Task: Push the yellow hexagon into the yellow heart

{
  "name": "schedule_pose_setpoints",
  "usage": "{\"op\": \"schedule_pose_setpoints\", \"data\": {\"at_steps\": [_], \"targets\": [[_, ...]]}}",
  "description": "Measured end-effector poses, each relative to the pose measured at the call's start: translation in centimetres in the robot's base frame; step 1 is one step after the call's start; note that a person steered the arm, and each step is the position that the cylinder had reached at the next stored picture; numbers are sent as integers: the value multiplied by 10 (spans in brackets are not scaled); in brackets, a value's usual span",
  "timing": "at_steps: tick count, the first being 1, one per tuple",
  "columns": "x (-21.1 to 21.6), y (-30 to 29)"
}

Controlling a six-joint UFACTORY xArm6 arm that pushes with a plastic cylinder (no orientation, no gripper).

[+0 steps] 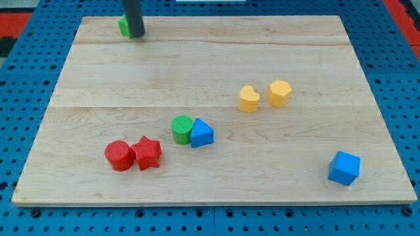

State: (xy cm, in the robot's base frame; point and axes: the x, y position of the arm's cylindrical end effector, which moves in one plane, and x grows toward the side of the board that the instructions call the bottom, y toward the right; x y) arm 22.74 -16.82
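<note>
The yellow hexagon (279, 93) lies right of the frame centre, a little above the middle height of the wooden board (210, 65). The yellow heart (249, 99) is just beside it on the left; a thin gap shows between them, so I judge they are near but not touching. The task looks almost finished: only one short push toward the left is left.

My tip (135, 35) is far away, in the upper left of the frame, close to the board's top edge. It is a bare rod with nothing to open or close, and it holds nothing. It stands in front of a small green block (123, 25), whose shape I cannot make out; whether it touches it is not clear.

The wood between the tip and the hexagon is free, and the room right of the hexagon is wide. Lower down sit a green cylinder (182, 128) touching a blue triangle (202, 134), a red cylinder (119, 155) against a red star (147, 153), and a blue cube (344, 168) near the lower right edge.
</note>
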Motion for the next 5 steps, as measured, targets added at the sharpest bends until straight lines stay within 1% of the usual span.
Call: {"op": "schedule_pose_setpoints", "data": {"at_steps": [1,2,3,4,5], "targets": [[25,83],[71,164],[125,263],[170,341],[180,343]]}}
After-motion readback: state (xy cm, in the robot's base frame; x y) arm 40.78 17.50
